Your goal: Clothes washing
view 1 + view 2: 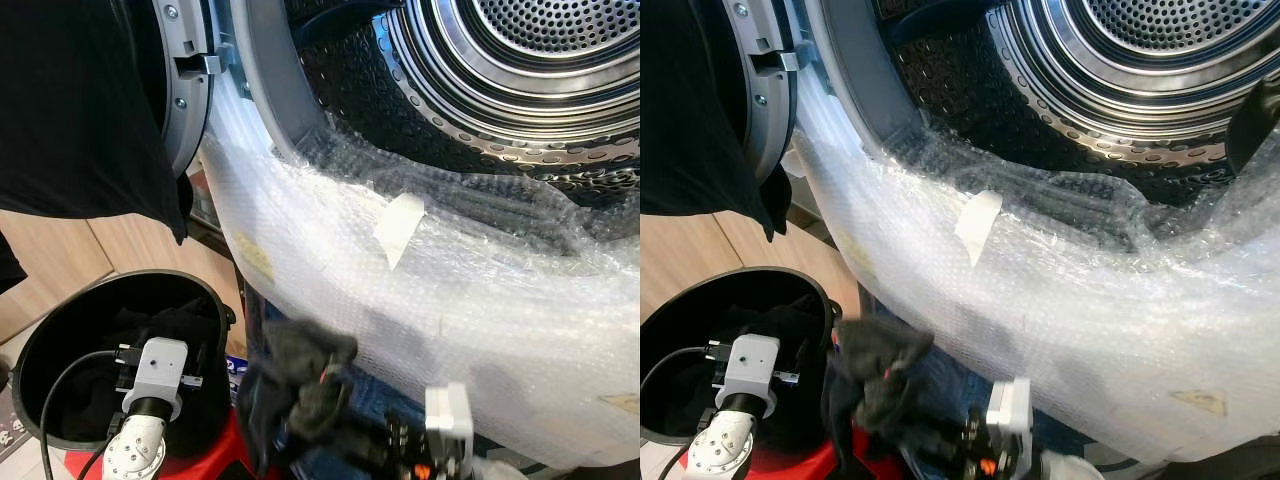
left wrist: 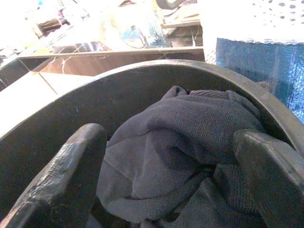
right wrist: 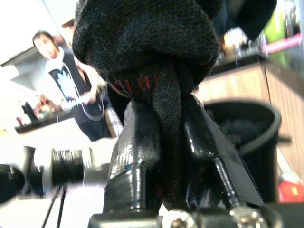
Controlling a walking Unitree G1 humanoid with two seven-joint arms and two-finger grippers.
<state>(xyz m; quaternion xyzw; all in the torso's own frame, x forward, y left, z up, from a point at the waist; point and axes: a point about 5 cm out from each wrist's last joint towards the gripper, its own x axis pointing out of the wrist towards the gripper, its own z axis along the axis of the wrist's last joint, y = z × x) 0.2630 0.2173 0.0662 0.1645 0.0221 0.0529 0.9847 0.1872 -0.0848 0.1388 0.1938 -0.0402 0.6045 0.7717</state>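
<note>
1. Gripping a dark knitted garment [image 1: 300,385], my right gripper [image 3: 164,142] has both black fingers clenched on a twisted neck of the cloth, seen close up in the right wrist view.
2. Above the fingers, the garment bunches into a rounded wad; a narrow strip of it runs down between them, so its long axis lies along the fingers. A row of small red stitches crosses the strip just above the fingertips.
3. From my head cameras, the garment hangs in a loose clump below the washing machine [image 1: 480,110], in front of the bubble wrap [image 1: 450,290] that covers the machine's lower front.
4. The drum [image 1: 560,40], perforated and shiny, stands open above and to my right of the held cloth; the door [image 1: 185,90] is swung out to my left, with black fabric [image 1: 80,120] draped in front of it.
5. My left gripper [image 2: 166,180] reaches down into the black bucket [image 1: 60,330], fingers spread wide apart on either side of a crumpled dark mesh cloth [image 2: 185,147] lying inside against the bucket wall.
6. A piece of pale tape [image 1: 397,225] sticks to the bubble wrap below the drum rim.
7. A person [image 3: 71,90] in a dark top stands in the background of the right wrist view, blurred.
</note>
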